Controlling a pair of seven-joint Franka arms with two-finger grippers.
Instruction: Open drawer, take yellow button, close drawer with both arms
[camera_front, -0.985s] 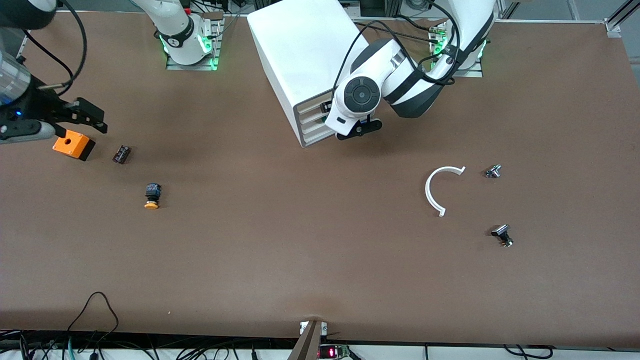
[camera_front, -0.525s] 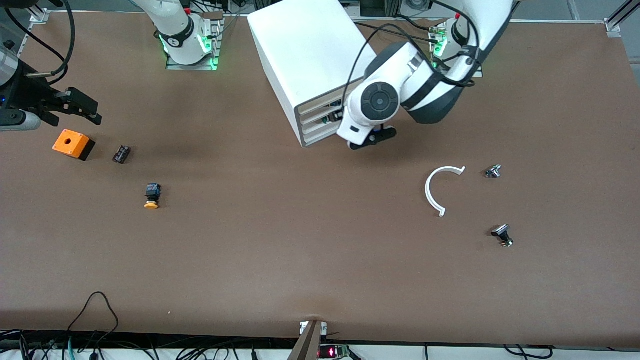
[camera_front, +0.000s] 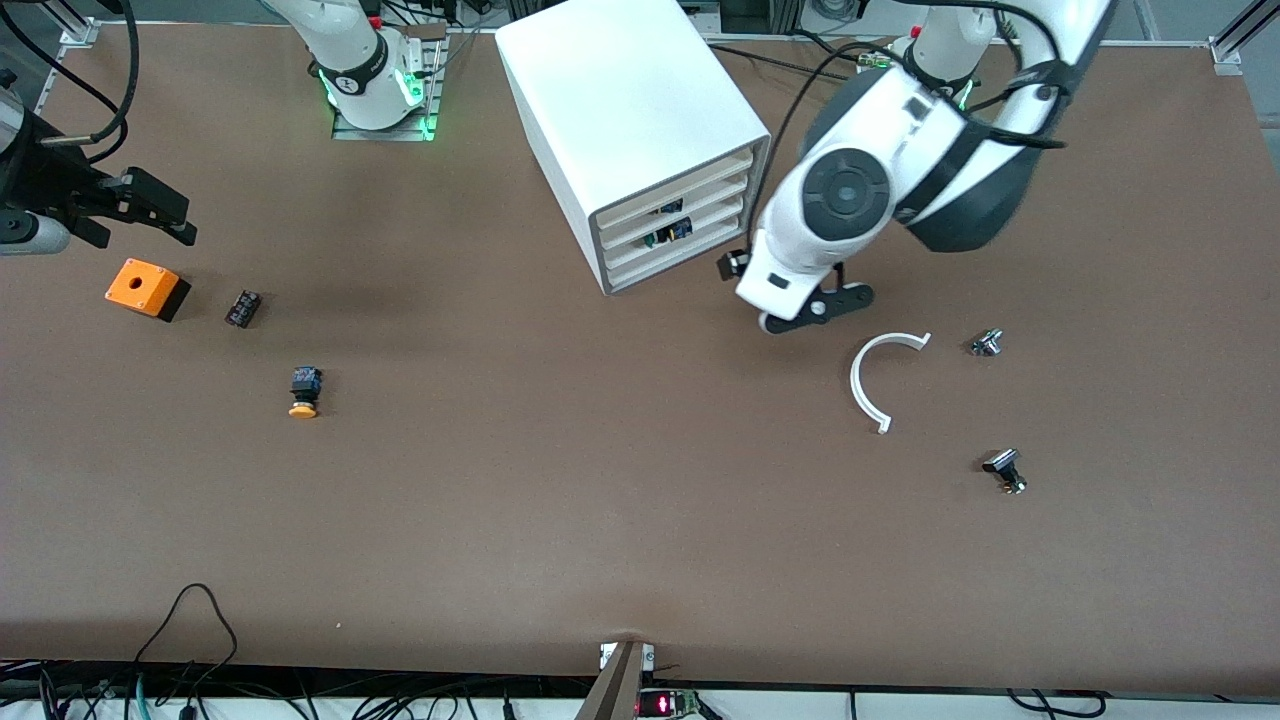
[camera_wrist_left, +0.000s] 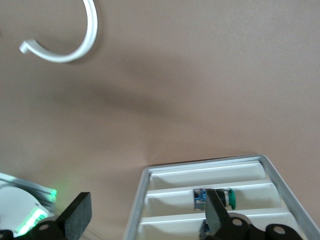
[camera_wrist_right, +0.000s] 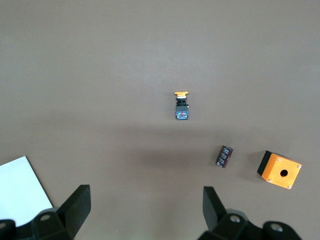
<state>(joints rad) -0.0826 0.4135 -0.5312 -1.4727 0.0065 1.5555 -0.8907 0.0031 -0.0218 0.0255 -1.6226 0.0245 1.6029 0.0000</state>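
Observation:
The white cabinet (camera_front: 620, 110) stands by the robots' bases, its four tray drawers (camera_front: 672, 222) all pushed in, with small parts showing in two of them. The button (camera_front: 303, 392) lies on the table toward the right arm's end, orange cap toward the front camera; it also shows in the right wrist view (camera_wrist_right: 182, 106). My left gripper (camera_front: 787, 282) is open and empty above the table, beside the cabinet's front and the white arc; its wrist view shows the drawer fronts (camera_wrist_left: 215, 175). My right gripper (camera_front: 160, 212) is open and empty above the orange box.
An orange square box with a hole (camera_front: 147, 288) and a small black part (camera_front: 243, 307) lie near the button. A white plastic arc (camera_front: 880, 375) and two black-and-silver metal parts (camera_front: 987, 343) (camera_front: 1004, 470) lie toward the left arm's end.
My left gripper has drawn back from the cabinet's front toward the white arc, leaving the drawer fronts in plain sight. My right gripper has shifted slightly away from the orange box.

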